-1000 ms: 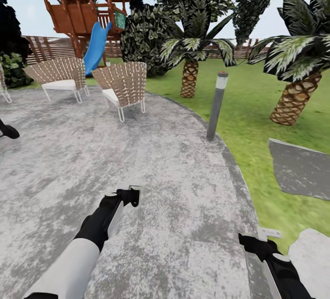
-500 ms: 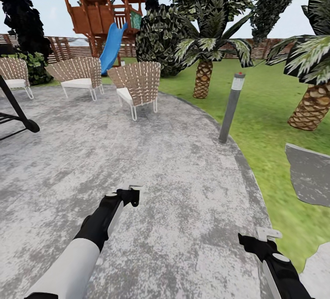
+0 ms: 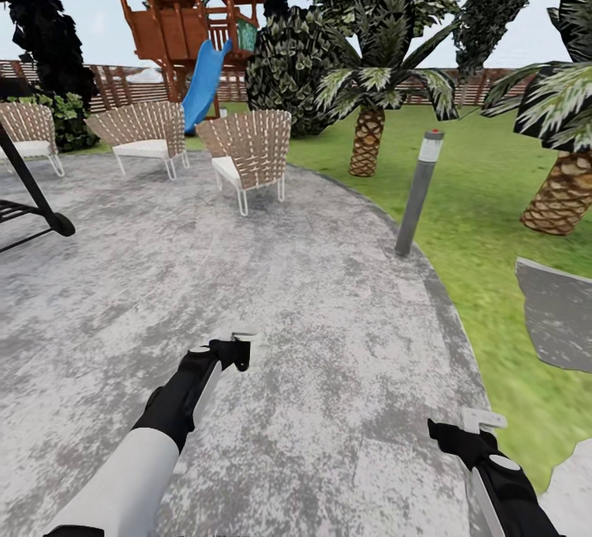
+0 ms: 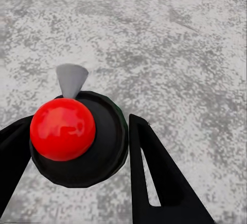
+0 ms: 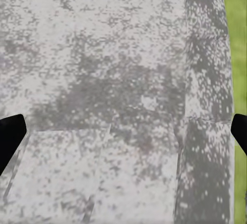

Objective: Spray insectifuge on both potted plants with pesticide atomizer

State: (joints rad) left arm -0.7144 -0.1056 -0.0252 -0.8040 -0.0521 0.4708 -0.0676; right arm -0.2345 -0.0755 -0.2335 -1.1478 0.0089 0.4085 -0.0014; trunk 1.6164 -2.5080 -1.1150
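Note:
The pesticide atomizer (image 4: 77,139) sits between the dark fingers of my left gripper (image 4: 77,149), which is shut on it. I look down on its round black head with a red dot (image 4: 63,128) and a grey nozzle tip. In the head view the left gripper (image 3: 237,349) hangs low over the grey paved patio (image 3: 312,274) of the garden, and a pale bit of the gripper itself shows at its tip. My right gripper (image 3: 470,430) is open and holds nothing, close to the patio's edge by the lawn (image 3: 485,192). The potted plants are out of view.
A grey bollard lamp (image 3: 418,192) stands at the patio's right rim. Wicker chairs (image 3: 247,150) line the far side, with a black frame (image 3: 33,208) at left. Palms (image 3: 367,126), a wooden playhouse (image 3: 185,11) with a blue slide, a stepping stone (image 3: 559,315) and a fence lie beyond.
The whole view has swung left, bringing another chair and the black frame into sight. Both arms keep the same pose, and the left gripper still holds the atomizer.

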